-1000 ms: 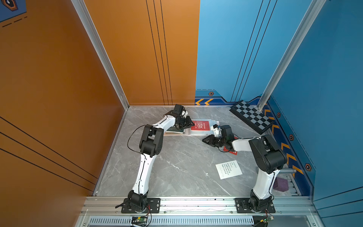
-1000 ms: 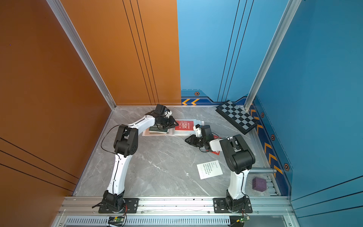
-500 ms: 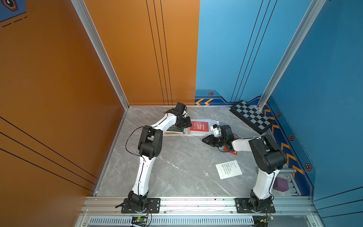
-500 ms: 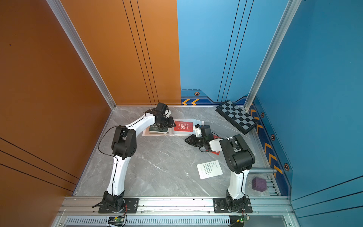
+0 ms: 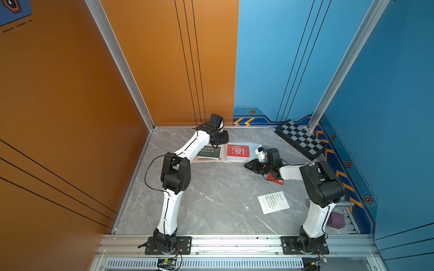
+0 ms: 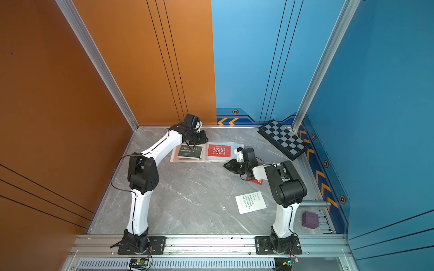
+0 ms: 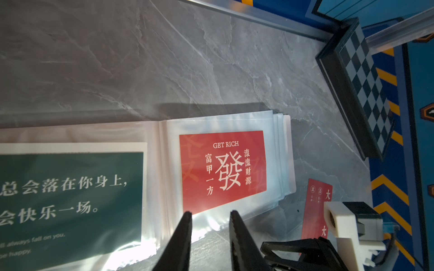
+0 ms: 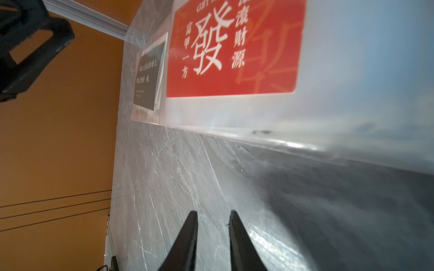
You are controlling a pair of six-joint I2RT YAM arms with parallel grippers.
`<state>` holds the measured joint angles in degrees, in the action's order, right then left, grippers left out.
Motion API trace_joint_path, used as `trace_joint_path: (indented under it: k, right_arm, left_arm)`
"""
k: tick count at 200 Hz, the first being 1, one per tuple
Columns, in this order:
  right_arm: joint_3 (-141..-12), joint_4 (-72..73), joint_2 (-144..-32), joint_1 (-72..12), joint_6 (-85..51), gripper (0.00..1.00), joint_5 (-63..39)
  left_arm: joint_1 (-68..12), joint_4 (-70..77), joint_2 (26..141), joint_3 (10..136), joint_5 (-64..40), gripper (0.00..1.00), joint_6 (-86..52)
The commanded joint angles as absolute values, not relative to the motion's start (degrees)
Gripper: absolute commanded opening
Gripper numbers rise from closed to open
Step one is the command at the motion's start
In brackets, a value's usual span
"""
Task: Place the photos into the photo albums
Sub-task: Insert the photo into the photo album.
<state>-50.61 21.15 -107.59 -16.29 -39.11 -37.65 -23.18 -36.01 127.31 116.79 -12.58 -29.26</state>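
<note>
Currently we hold both jaws apart and empty: left gripper over the open photo album at twelve o'clock on the table, right gripper by its four o'clock corner. A green card and a red card lie on its pages.

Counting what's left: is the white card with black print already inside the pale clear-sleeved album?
No, the white card with black print lies loose on the grey marble tabletop, apart from the pale clear-sleeved album.

Loose red card partly hidden under the right arm; green card cut off by the left wrist picture's edge.
</note>
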Motion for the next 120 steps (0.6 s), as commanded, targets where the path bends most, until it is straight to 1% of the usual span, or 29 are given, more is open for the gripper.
trace_joint_path:
  k: [1,17,43,61,96,120]
  right_arm:
    - [-52.9,20.7,-104.2,-14.0,-42.2,0.26,-37.2]
    - [-55.1,17.5,-103.6,-13.0,-41.6,0.26,-35.6]
    - [-62.0,6.2,-104.8,-11.7,-37.3,0.27,-32.2]
    - [-66.0,1.2,-106.1,-10.9,-35.8,0.28,-31.3]
    - [-73.3,-7.9,-110.5,-10.8,-32.4,0.29,-30.1]
    - [-77.7,-11.3,-113.9,-10.7,-31.3,0.29,-30.2]
  left_arm:
    - [-25.1,-37.1,130.8,119.8,-11.5,0.28,-31.1]
    - [-25.3,-37.2,132.3,120.4,-13.2,0.26,-31.6]
    - [-25.6,-37.0,133.0,119.5,-13.1,0.23,-31.8]
    - [-25.5,-36.7,133.5,118.8,-13.2,0.22,-31.8]
    - [-25.2,-30.3,133.7,114.9,-17.8,0.19,-33.6]
    - [-24.7,-29.3,134.6,114.0,-18.1,0.18,-34.0]
